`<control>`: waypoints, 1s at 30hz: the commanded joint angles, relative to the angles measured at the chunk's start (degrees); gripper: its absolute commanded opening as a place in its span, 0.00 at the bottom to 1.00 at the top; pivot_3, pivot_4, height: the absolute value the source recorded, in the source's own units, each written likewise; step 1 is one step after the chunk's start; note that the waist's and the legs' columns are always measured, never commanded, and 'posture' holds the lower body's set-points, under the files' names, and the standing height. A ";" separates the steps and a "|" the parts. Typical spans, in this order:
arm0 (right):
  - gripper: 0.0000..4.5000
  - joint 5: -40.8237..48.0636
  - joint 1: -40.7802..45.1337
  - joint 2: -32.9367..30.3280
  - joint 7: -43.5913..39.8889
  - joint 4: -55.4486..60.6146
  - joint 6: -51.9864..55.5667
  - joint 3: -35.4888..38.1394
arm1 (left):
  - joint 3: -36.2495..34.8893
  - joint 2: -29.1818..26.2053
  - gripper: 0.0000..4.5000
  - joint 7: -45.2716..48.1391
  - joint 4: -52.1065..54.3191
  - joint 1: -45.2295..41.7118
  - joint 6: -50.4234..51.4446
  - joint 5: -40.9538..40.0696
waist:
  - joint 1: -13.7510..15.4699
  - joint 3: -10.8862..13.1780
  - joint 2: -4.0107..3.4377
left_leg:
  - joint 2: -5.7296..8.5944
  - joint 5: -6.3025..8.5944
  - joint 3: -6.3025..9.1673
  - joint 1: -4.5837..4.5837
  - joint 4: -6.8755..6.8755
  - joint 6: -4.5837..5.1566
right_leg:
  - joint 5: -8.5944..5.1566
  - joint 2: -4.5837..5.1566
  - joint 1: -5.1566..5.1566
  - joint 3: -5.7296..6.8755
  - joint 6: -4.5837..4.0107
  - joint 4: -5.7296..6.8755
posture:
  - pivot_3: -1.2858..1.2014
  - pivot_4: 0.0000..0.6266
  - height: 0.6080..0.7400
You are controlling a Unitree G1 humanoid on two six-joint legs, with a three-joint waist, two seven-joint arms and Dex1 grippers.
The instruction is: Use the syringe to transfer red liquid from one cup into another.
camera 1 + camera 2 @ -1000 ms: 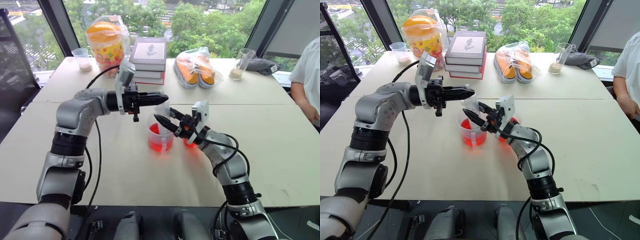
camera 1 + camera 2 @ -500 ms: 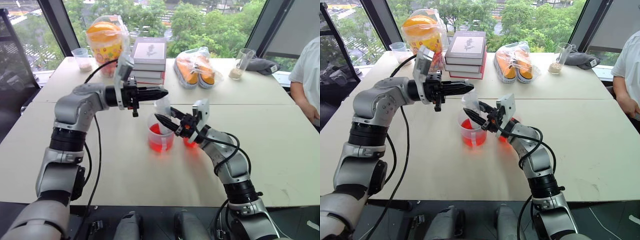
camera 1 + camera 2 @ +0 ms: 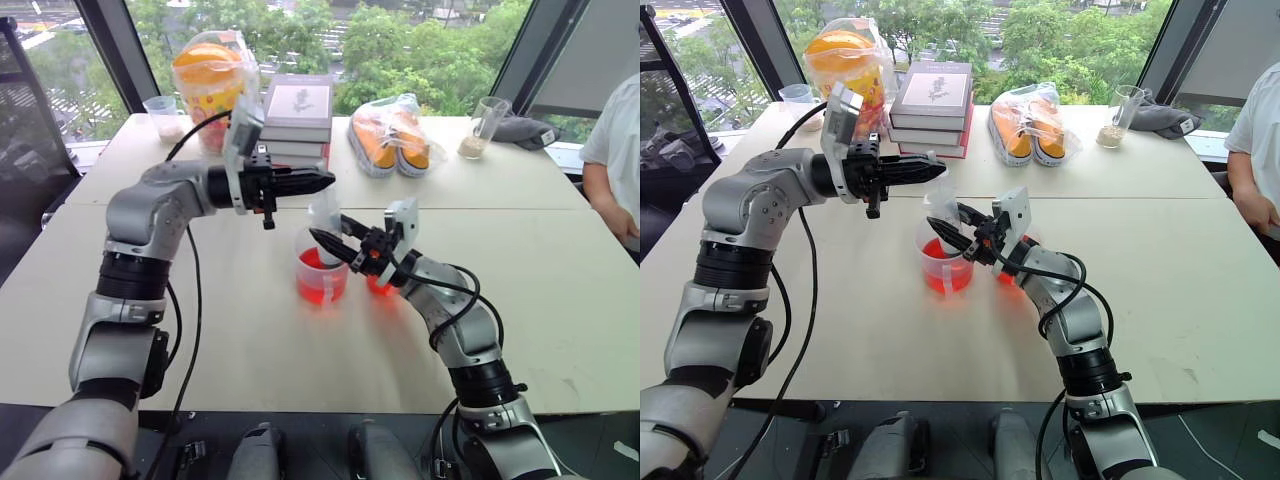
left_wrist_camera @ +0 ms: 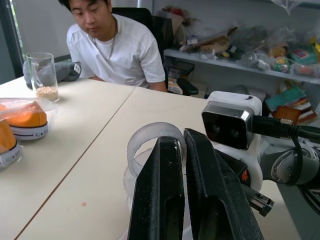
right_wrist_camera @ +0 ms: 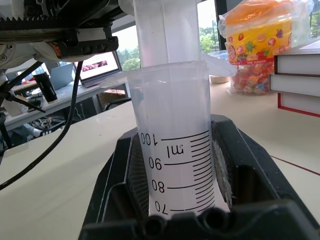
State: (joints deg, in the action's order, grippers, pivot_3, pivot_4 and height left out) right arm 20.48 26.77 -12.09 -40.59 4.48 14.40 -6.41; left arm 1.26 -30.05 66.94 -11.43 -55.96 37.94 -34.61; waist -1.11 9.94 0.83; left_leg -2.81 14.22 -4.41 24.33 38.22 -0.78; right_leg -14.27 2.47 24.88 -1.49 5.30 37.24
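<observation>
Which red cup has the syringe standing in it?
The bigger cup. The syringe stands in it, while the smaller cup sits behind the right gripper.

Both arms have silver-grey metallic shells with black ribbed joint rings at elbow and upper arm. Black cables loop loosely outside each arm, from forearm to wrist. The left gripper [image 3: 322, 182] has two long, tapered black fingers [image 4: 158, 200] on a black wrist block. A white, box-shaped camera housing sits on each wrist. The right gripper [image 3: 325, 238] has matching black fingers, with small orange-red markings at the wrist. Its inner pads [image 5: 136, 177] are ridged.
</observation>
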 commanded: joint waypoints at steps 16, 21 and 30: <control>0.31 7.35 7.38 0.40 3.80 9.05 8.32 5.09 | -4.20 -7.57 0.89 0.66 9.02 6.05 3.18 -2.13 | 0.21 0.01 -0.01 | -0.01 0.00 -0.01 0.03 0.00 0.00 | 0.00 0.02 0.03 0.01 0.00 0.00 | 0.52 0.24 1.00; 0.31 11.05 9.87 0.06 7.92 13.14 11.68 8.55 | -4.06 -7.25 0.89 0.37 8.06 5.38 2.42 -1.68 | 0.31 0.00 0.00 | 0.01 0.00 -0.01 0.05 0.00 0.00 | 0.00 0.05 0.02 0.01 0.00 -0.01 | 0.52 0.24 1.00; 0.31 19.69 11.50 -9.72 15.82 20.77 19.52 22.06 | -1.48 -3.05 0.89 2.49 3.05 0.61 -1.44 0.28 | 0.44 0.00 0.01 | 0.02 0.01 0.00 0.08 -0.03 0.02 | 0.00 0.07 0.02 0.05 0.00 -0.10 | 0.52 0.24 1.00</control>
State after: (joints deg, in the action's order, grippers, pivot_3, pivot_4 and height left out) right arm 38.46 39.47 -20.96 -25.63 22.75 33.47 13.69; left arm -0.56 -33.56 68.61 -7.74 -52.84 38.38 -34.97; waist -0.68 9.94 0.84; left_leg -2.78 14.24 -4.41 24.41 38.18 -0.75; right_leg -14.27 2.54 24.90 -1.44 5.30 37.14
